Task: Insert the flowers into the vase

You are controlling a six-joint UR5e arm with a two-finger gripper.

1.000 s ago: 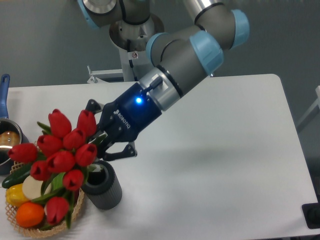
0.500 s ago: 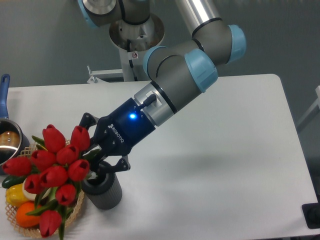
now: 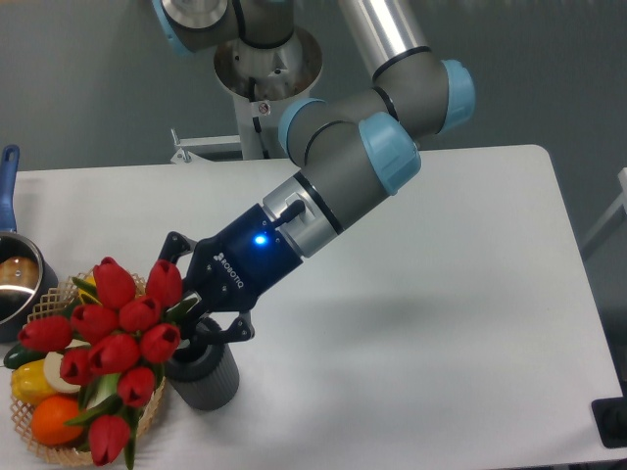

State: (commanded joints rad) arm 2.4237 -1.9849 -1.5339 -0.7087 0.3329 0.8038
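Gripper [image 3: 192, 315] pinches the tulip bunch [image 3: 110, 338] at the stems, right over the ribbed grey vase [image 3: 204, 376]; stems look partly at the mouth, not seated, release still left. Blooms lean left of vase over the wicker basket [image 3: 39, 443]. White table [image 3: 441, 294], grey wall behind.

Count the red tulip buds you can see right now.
10, all in one bunch of flowers left of the vase and over the wicker basket: two on top, five mid-cluster, three lower, near the basket's front rim. Others may be hidden behind.
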